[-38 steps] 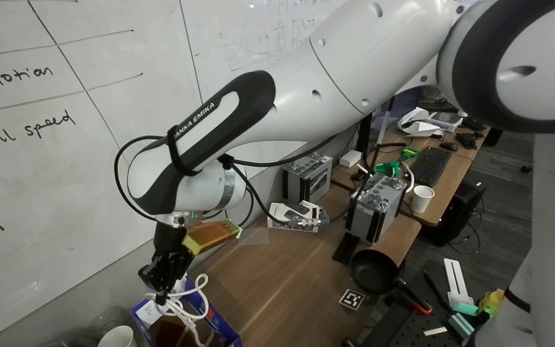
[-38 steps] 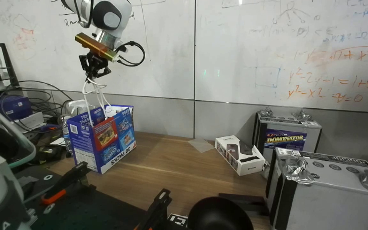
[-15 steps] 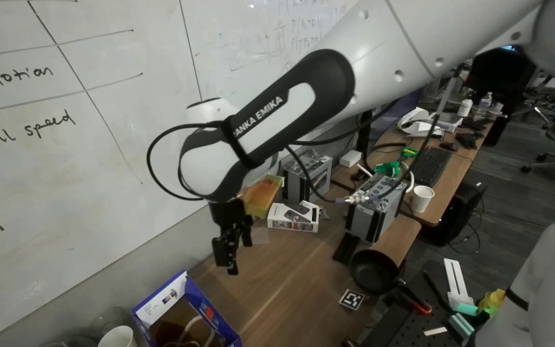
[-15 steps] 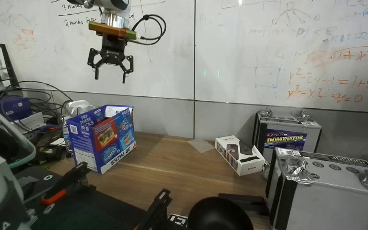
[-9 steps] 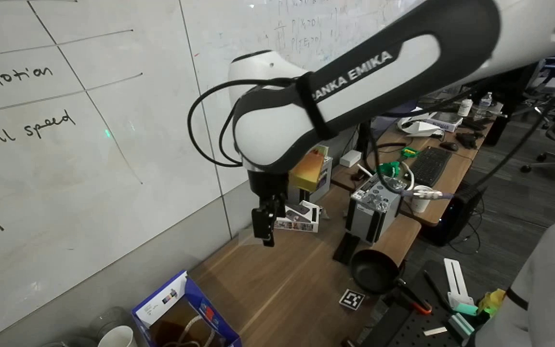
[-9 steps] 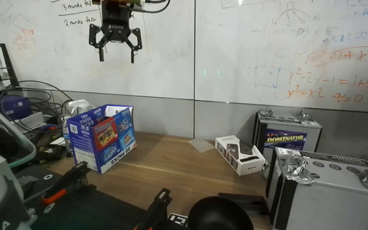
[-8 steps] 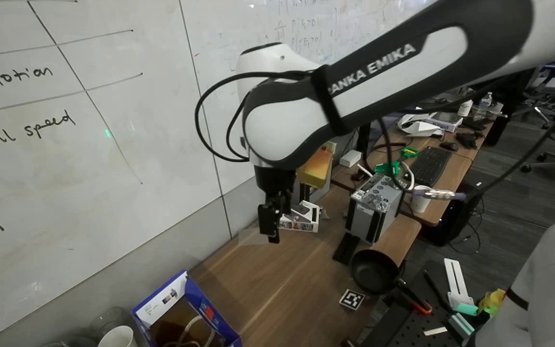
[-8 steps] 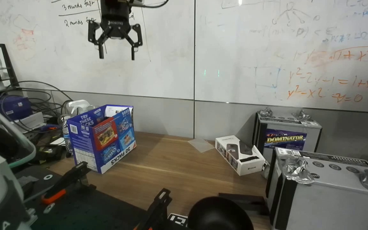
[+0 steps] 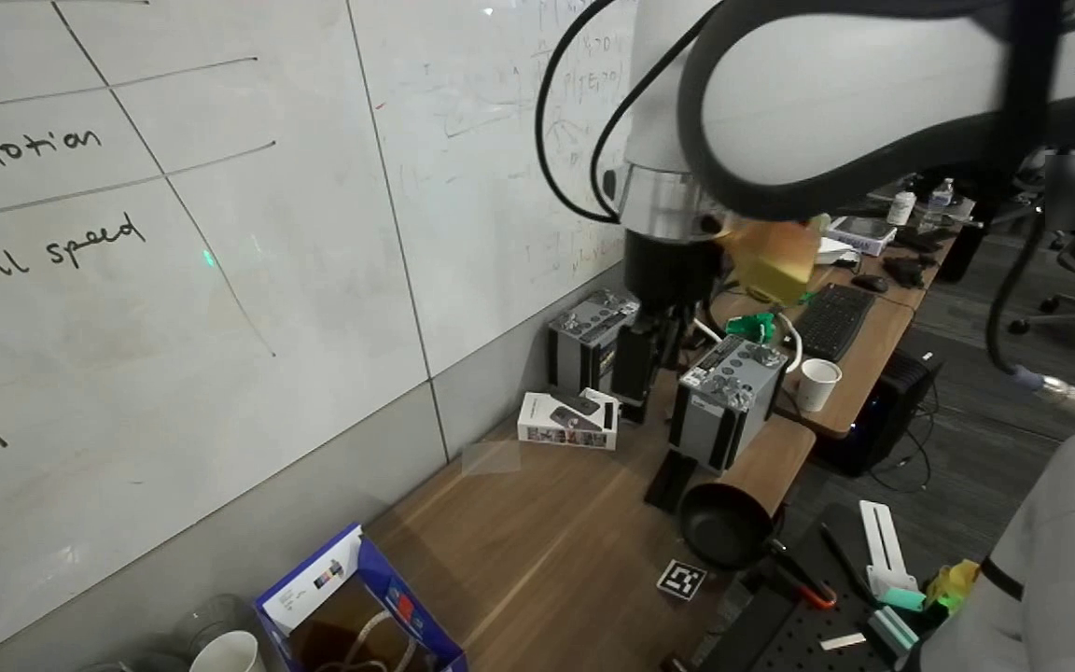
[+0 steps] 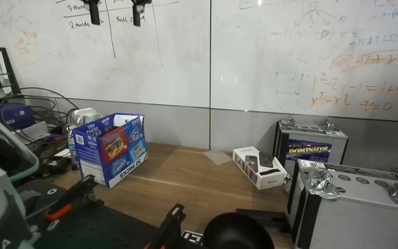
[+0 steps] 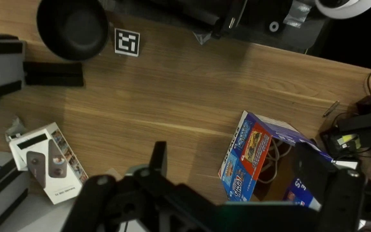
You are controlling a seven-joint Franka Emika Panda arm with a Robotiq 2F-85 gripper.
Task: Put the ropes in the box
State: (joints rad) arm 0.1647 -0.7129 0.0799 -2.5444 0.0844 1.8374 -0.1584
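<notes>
Wrist view has the hand [image 11: 231,151] high up with its two fingers standing wide apart and nothing clamped between them; an exterior view agrees, the fingertips [image 10: 94,15] well separated at its upper edge; in an exterior view it shows just beside a grey boxy unit [image 9: 729,401], depth uncertain; below spreads the tabletop [image 11: 172,90], and off to one side of the hand, towards one finger in the wrist view, stands the blue box [image 11: 250,141], upright and open at the top, what looks like its longer printed wall turned to the hand and running roughly crosswise to the line between the fingers; inside it, close to that wall, lie the ropes [image 11: 273,158] in loose white curls, with no single long axis and no strand seen over the rim; the finger covers part of the box, so I cannot tell how all of the cord lies; my judgement is that the putting-in is done, or all but done; the coming move turns on that gap, sideways and down from hand to box: to leave, the hand can travel off at its height; to reach in, it would have to pass over the printed wall and come down above the mouth.
</notes>
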